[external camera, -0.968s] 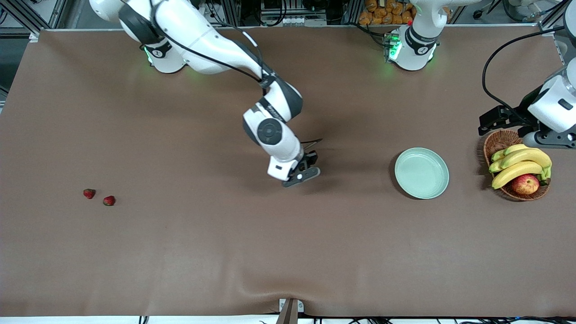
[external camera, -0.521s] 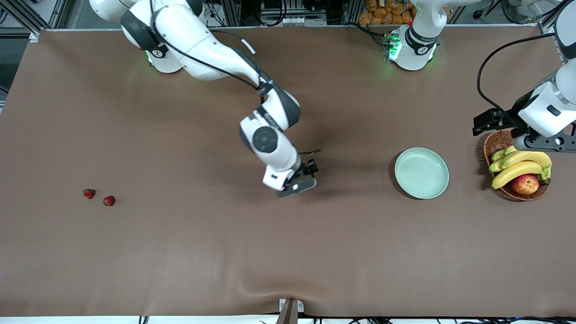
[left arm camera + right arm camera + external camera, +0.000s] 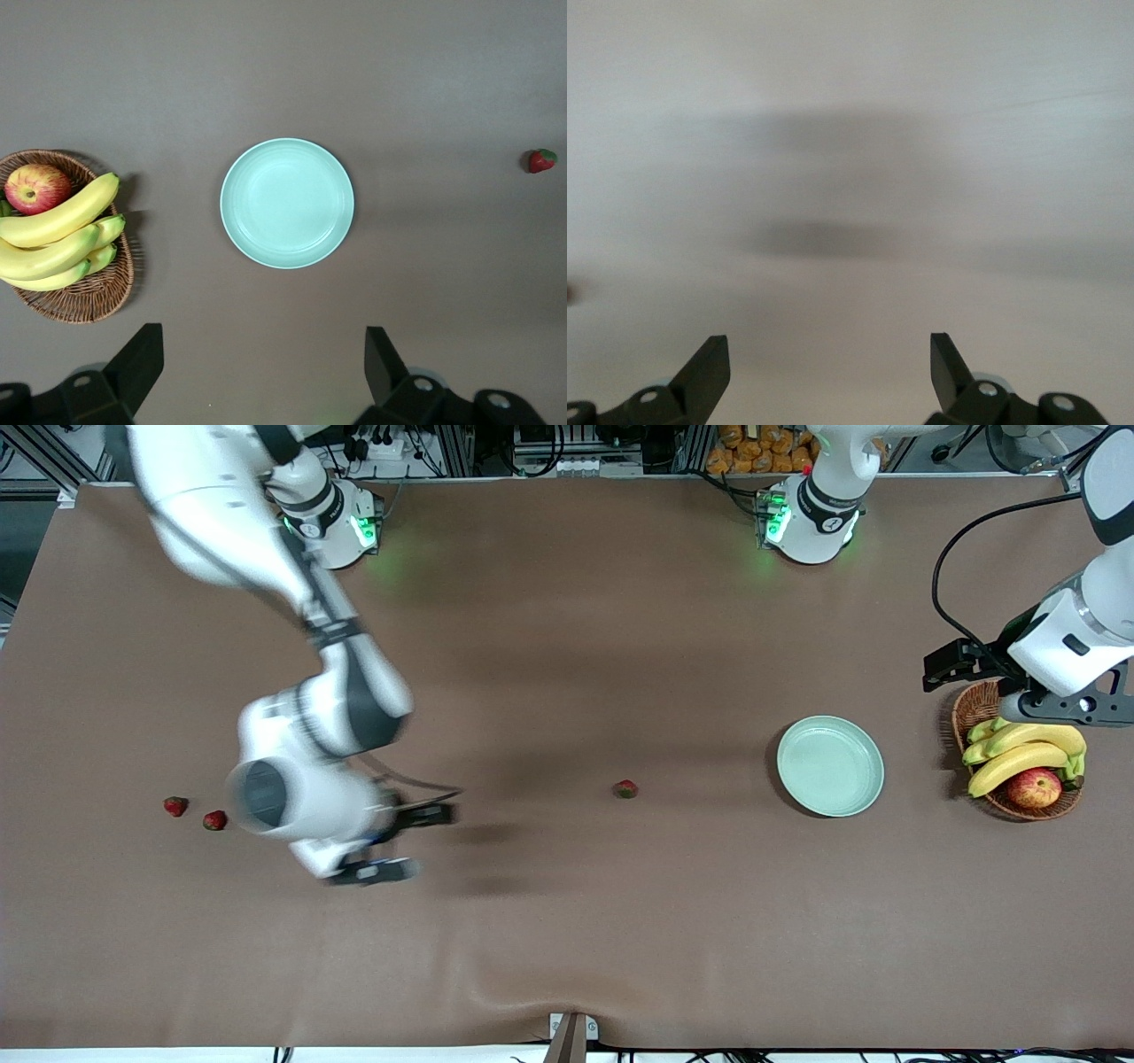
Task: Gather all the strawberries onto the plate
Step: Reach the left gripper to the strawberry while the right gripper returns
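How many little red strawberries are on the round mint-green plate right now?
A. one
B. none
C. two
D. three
B: the round pale mint-green plate holds nothing; one small dark-red strawberry lies on the brown table beside it, and the other two strawberries lie toward the right arm's end.

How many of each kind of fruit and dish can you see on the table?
Strawberries: 3, one lying alone, two toward the right arm's end
Bananas: 1 bunch
Apple: 1
Plate: 1
Wicker basket: 1
Total: 7
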